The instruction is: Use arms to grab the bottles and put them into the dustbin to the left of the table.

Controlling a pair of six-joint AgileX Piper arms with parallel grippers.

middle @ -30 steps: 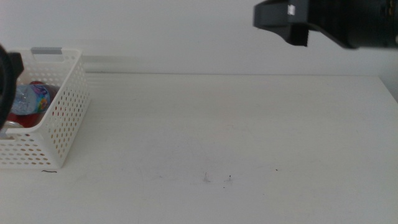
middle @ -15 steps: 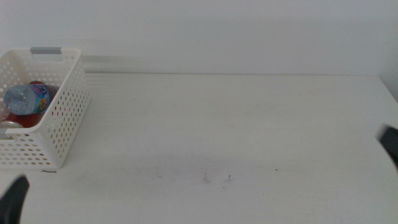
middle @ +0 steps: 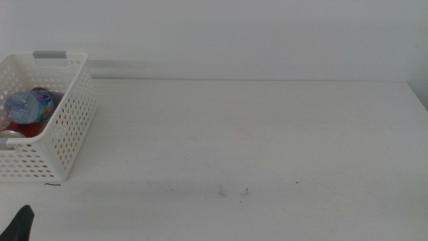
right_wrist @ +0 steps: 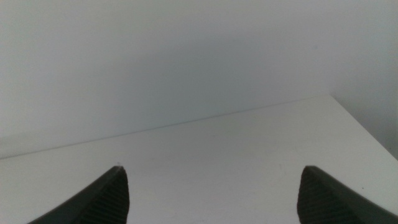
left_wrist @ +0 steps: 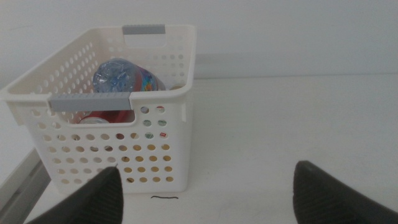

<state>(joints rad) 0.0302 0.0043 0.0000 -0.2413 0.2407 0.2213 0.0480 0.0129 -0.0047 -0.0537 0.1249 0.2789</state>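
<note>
2 things differ from half a second ago: the right gripper [right_wrist: 211, 196] is gone from the middle view's right edge, and the left gripper [middle: 19, 224] sits lower at lower left. Both have jaws apart, holding nothing. At the left edge, the white perforated plastic dustbin [middle: 70, 127] holds the clear water bottle [middle: 27, 107] and slim red can [left_wrist: 99, 117]; label writing is unreadable.

One white dustbin [left_wrist: 106, 146] holding one clear water bottle [left_wrist: 127, 76], one red can [left_wrist: 99, 118] and other items; one counter [middle: 267, 134].
</note>
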